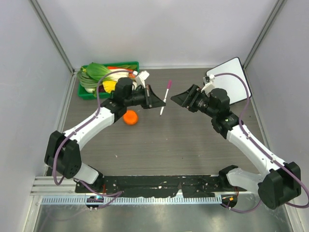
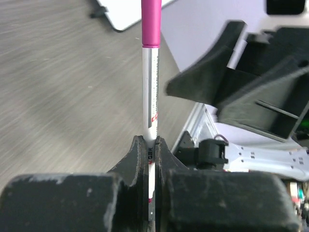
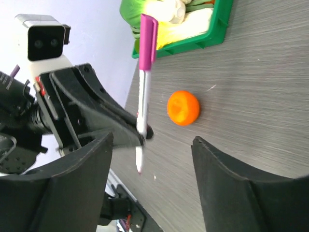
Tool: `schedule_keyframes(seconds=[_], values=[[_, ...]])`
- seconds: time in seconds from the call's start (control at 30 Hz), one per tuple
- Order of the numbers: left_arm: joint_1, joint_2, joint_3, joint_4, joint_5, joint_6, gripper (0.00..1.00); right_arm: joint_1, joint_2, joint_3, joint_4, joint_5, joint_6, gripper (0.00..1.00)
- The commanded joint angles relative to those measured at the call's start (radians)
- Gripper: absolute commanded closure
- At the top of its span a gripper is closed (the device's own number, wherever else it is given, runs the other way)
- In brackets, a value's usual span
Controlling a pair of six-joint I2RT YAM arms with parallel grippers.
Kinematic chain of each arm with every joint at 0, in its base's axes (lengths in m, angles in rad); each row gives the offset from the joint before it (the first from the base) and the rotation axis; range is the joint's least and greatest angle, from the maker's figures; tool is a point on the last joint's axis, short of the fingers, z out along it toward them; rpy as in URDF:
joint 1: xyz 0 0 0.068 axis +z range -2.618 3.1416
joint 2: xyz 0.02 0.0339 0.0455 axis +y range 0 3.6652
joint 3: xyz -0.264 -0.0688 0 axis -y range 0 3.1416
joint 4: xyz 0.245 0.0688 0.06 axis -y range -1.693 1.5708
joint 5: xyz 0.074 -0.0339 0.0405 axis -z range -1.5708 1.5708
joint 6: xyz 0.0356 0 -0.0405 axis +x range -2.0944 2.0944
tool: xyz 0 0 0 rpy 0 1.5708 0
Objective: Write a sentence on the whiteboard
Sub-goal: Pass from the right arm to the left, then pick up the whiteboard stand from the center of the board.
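Observation:
A marker with a white barrel and magenta cap (image 1: 165,96) hangs nearly level above the table's middle. My left gripper (image 1: 160,100) is shut on the marker's lower barrel (image 2: 150,87), pads tight on both sides (image 2: 150,145). My right gripper (image 1: 175,99) faces it from the right, open, its jaws standing wide apart just short of the marker without touching it (image 3: 152,140). The whiteboard (image 1: 231,79) lies at the back right, its near corner under the right arm. Its visible face is plain white, and the sentence is out of view.
An orange ball (image 1: 130,117) lies on the table under the left arm. A green tray (image 1: 86,93) of toy vegetables stands at the back left. Grey walls close in both sides and the back.

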Motion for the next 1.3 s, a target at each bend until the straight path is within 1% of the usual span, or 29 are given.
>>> schedule_keyframes(seconds=[0.0, 0.07, 0.17, 0.27, 0.3, 0.33, 0.4, 0.47, 0.53, 0.67, 0.77, 0.83, 0.93, 1.0, 1.1, 1.27], values=[[0.141, -0.081, -0.092, 0.055, 0.035, -0.044, 1.00, -0.002, -0.006, 0.055, -0.058, 0.037, -0.088, 0.22], [0.208, -0.112, -0.134, 0.040, 0.053, -0.051, 1.00, -0.002, 0.000, 0.061, -0.119, 0.075, -0.119, 0.16], [0.309, -0.164, -0.175, -0.026, 0.064, -0.030, 1.00, -0.002, 0.023, 0.079, -0.223, 0.156, -0.172, 0.11], [0.397, -0.215, -0.179, -0.159, 0.046, 0.034, 1.00, 0.000, 0.060, 0.122, -0.324, 0.254, -0.205, 0.10], [0.415, -0.231, -0.166, -0.219, 0.031, 0.066, 1.00, -0.002, 0.086, 0.130, -0.381, 0.317, -0.227, 0.10], [0.426, -0.242, -0.148, -0.289, -0.008, 0.100, 1.00, -0.002, 0.098, 0.157, -0.409, 0.407, -0.234, 0.10], [0.431, -0.268, -0.108, -0.412, -0.089, 0.198, 1.00, -0.003, 0.152, 0.196, -0.481, 0.481, -0.272, 0.09], [0.432, -0.285, -0.079, -0.492, -0.147, 0.255, 1.00, -0.002, 0.205, 0.237, -0.554, 0.552, -0.303, 0.09], [0.431, -0.299, -0.068, -0.535, -0.189, 0.295, 1.00, 0.000, 0.250, 0.271, -0.591, 0.612, -0.315, 0.08], [0.434, -0.322, -0.100, -0.537, -0.255, 0.343, 1.00, -0.002, 0.314, 0.305, -0.608, 0.713, -0.315, 0.07], [0.434, -0.336, -0.146, -0.509, -0.289, 0.363, 1.00, -0.002, 0.345, 0.326, -0.608, 0.758, -0.275, 0.07], [0.434, -0.336, -0.157, -0.514, -0.304, 0.370, 1.00, -0.005, 0.373, 0.340, -0.618, 0.777, -0.220, 0.05], [0.434, -0.344, -0.156, -0.532, -0.313, 0.384, 1.00, -0.017, 0.431, 0.359, -0.645, 0.784, -0.124, 0.05], [0.431, -0.363, -0.162, -0.537, -0.332, 0.396, 1.00, -0.031, 0.460, 0.366, -0.656, 0.791, -0.081, 0.07], [0.432, -0.391, -0.186, -0.534, -0.342, 0.392, 1.00, -0.039, 0.498, 0.389, -0.677, 0.843, -0.025, 0.09], [0.434, -0.410, -0.203, -0.531, -0.352, 0.384, 1.00, -0.046, 0.575, 0.446, -0.719, 0.935, 0.077, 0.17]])
